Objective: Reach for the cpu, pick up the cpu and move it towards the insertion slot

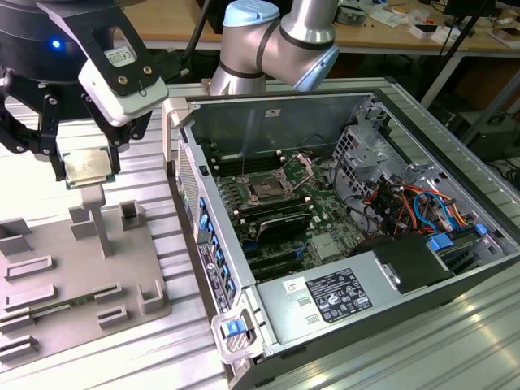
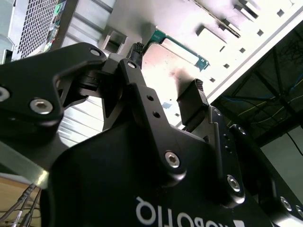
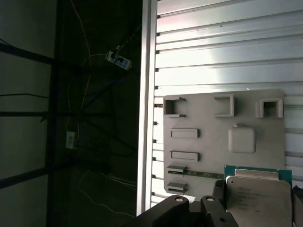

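1 cpu (image 1: 85, 166), judged light, stiff, fragile: my gripper (image 1: 88, 159) clamps 2 opposite edges; insertion slot (image 1: 266, 188) at its 3 o'clock, exterior view.

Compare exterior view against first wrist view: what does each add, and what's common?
Exterior view adds: the open computer case, the insertion slot on its board, and the gripper closed on the cpu above the grey tray. First wrist view adds: the cpu's metal top plate seen face-on, and the dark space past the table edge. Shared: the cpu, the grey tray and the ribbed table.
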You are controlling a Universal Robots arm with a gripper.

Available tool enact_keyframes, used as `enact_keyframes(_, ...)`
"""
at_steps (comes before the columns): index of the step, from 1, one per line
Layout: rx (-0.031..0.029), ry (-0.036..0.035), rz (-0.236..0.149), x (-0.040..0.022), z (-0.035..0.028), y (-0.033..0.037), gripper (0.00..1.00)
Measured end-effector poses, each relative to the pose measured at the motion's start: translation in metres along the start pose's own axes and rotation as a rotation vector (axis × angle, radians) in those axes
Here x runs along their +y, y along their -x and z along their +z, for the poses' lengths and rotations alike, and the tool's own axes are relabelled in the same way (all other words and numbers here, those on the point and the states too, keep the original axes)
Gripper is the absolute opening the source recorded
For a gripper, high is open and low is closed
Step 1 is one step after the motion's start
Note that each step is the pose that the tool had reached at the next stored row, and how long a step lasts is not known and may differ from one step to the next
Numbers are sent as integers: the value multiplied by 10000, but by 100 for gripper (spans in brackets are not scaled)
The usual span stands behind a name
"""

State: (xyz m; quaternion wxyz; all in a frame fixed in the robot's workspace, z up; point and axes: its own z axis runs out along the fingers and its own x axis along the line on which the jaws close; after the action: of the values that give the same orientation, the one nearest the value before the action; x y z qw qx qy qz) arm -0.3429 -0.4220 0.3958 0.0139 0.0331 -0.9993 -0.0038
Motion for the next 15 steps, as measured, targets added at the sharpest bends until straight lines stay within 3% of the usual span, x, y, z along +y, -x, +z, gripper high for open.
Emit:
enact_keyframes(5, -1, 1, 0, -6, -2, 93, 55)
enact_keyframes(8, 0, 0, 0, -14, -6, 209, 55)
enact_keyframes(15, -1, 1, 0, -24, -10, 369, 55)
